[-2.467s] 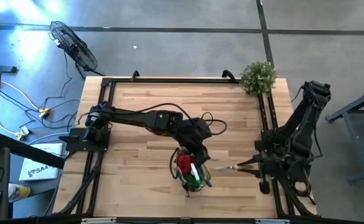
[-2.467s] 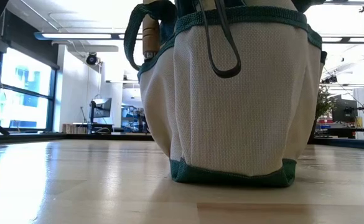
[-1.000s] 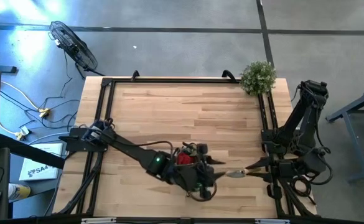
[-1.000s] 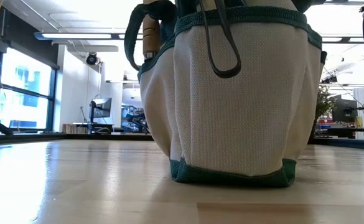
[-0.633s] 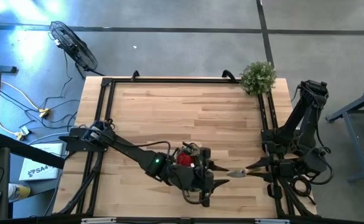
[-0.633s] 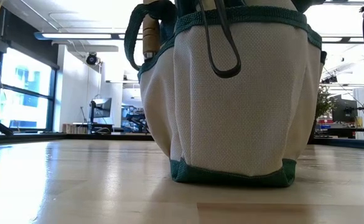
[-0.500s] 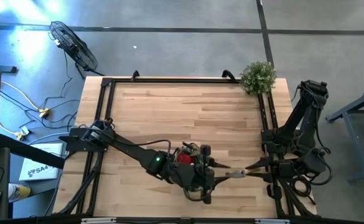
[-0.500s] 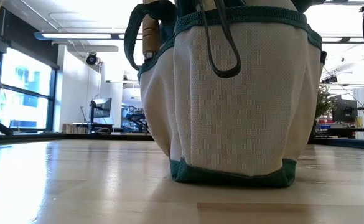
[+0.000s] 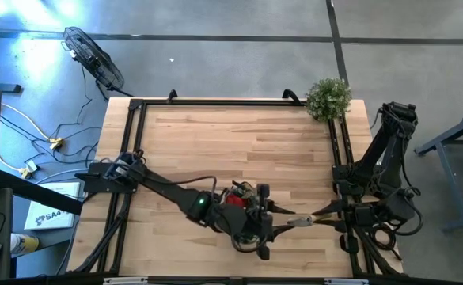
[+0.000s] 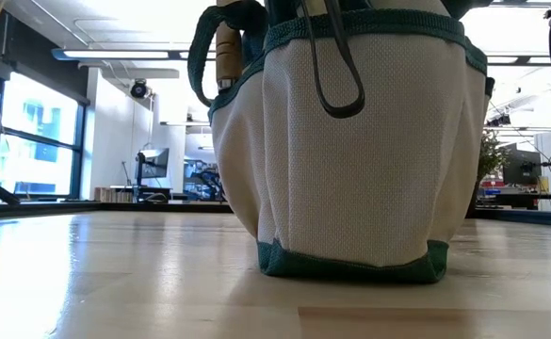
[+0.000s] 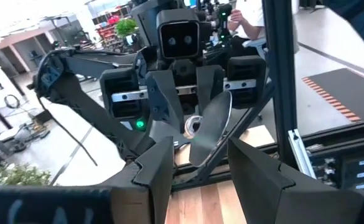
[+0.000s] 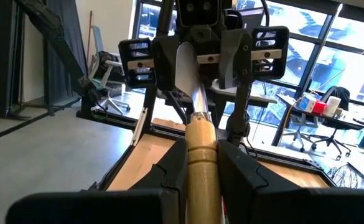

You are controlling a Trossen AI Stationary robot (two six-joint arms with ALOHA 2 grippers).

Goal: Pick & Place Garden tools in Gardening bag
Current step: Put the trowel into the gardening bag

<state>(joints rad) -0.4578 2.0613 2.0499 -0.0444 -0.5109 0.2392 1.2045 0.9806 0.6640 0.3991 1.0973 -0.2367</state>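
Observation:
The gardening bag [image 10: 350,169] stands on the table near its front edge. A wooden tool handle [image 10: 226,52] sticks up from a side pocket. In the high view my left arm covers most of the bag [image 9: 251,194], and a red piece [image 9: 233,200] shows inside it. My right gripper [image 9: 320,214] is shut on a trowel, whose metal blade [image 9: 298,222] points toward the table's left. My left gripper [image 9: 277,220] is open just right of the bag. Its two fingers stand on either side of the blade [image 11: 210,127], with gaps showing. My right gripper pinches the trowel's pale wooden handle [image 12: 200,155] between its two fingers. The fingers come level from the table's right and lie along the handle. The trowel sticks out level past the fingertips, its blade [image 12: 188,68] toward my left gripper, clear of the table.
A bushy green plant [image 9: 328,96] stands at the table's far right corner. Bare wooden tabletop [image 9: 215,134] lies beyond the bag. A fan [image 9: 92,55] stands on the floor off the far left corner. A person [image 11: 247,18] sits in the room behind the right arm.
My left gripper has edged up and toward the table's right, closing on the trowel's blade, and has stayed open. My right gripper and the trowel have risen a little.

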